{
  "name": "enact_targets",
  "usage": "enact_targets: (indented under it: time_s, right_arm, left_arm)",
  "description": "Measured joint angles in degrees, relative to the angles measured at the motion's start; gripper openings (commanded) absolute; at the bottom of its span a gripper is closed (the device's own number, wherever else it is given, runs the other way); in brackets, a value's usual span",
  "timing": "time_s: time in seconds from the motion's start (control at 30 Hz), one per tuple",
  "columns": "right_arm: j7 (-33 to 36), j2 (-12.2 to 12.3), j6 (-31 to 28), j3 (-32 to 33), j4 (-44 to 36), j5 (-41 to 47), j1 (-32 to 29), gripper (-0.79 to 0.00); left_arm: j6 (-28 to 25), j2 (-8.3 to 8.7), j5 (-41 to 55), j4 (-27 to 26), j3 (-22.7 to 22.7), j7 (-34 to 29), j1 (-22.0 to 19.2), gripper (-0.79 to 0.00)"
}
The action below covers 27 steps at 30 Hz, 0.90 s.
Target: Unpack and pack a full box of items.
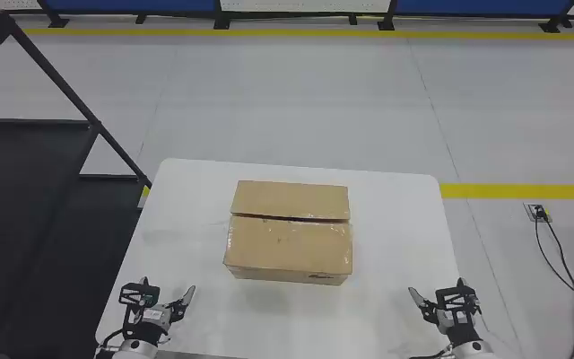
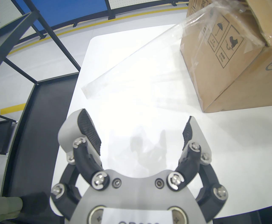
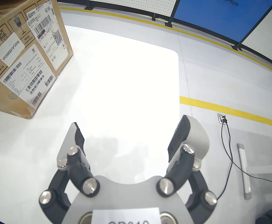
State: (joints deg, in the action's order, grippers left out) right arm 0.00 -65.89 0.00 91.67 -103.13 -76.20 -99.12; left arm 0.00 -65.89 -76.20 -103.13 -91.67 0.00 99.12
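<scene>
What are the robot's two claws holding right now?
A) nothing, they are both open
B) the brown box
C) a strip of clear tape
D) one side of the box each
A: the left gripper and the right gripper both stand open and empty over the white table, apart from the cardboard box in its middle.

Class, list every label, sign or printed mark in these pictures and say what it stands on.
Umbrella and boot signs: one side of the box, under clear tape.
Glass sign, barcode stickers, square code, white code strip: another side of the box.
Small print on those stickers: too small to read.
Labels on the left gripper and right gripper: cut off.
White letters on the blue board: cut off.
</scene>
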Motion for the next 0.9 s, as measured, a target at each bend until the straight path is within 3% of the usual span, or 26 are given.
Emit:
enact_targets:
  time_s: [0.9]
  right_arm:
    - [0.8,-0.1,-1.6,-0.8,-1.2,0.5,0.3,0.000]
  left_arm:
    - [-0.1,-0.06,0.6,-0.3,-0.2,0.6,-0.4,0.000]
